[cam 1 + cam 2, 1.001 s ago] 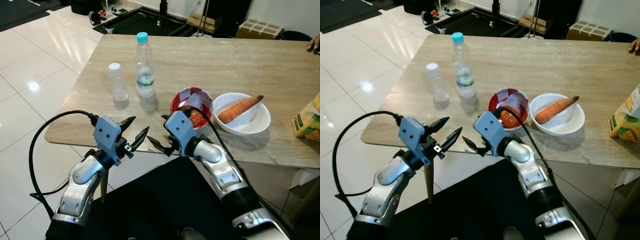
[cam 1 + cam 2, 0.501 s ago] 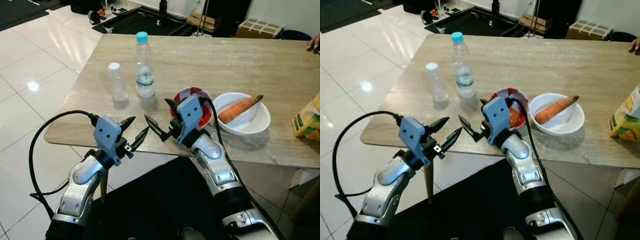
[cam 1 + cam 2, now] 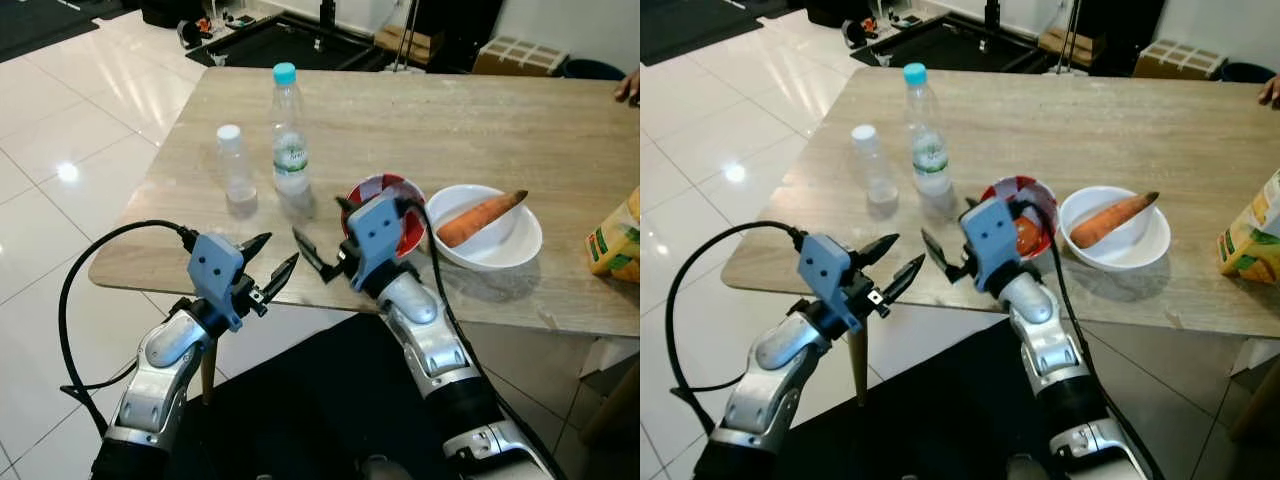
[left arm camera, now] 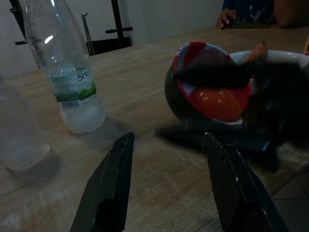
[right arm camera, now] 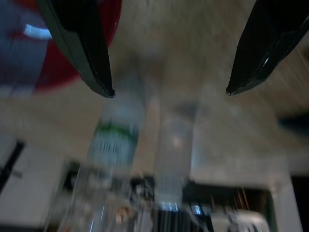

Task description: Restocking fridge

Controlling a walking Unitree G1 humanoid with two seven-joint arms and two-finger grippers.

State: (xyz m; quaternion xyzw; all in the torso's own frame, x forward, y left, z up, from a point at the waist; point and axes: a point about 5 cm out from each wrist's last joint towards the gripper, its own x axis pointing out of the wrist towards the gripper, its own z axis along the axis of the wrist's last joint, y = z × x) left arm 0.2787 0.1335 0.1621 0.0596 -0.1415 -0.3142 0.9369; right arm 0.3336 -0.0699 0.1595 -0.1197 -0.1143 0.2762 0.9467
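Pre-grasp stage, nothing picked yet. Right gripper [image 3: 322, 245] wide open, empty, low over near table [image 3: 480, 130] edge, fingers aimed toward tall bottle [image 3: 289, 130] and small bottle [image 3: 235, 163]; red bowl [image 3: 408, 212] just beside its wrist. Left gripper [image 3: 268, 268] open, empty, off table edge. Carrot [image 3: 478, 217] in white bowl [image 3: 520, 248], carton [image 3: 617, 240] far right. Next, likely: reach right gripper forward, straddle tall bottle, close.
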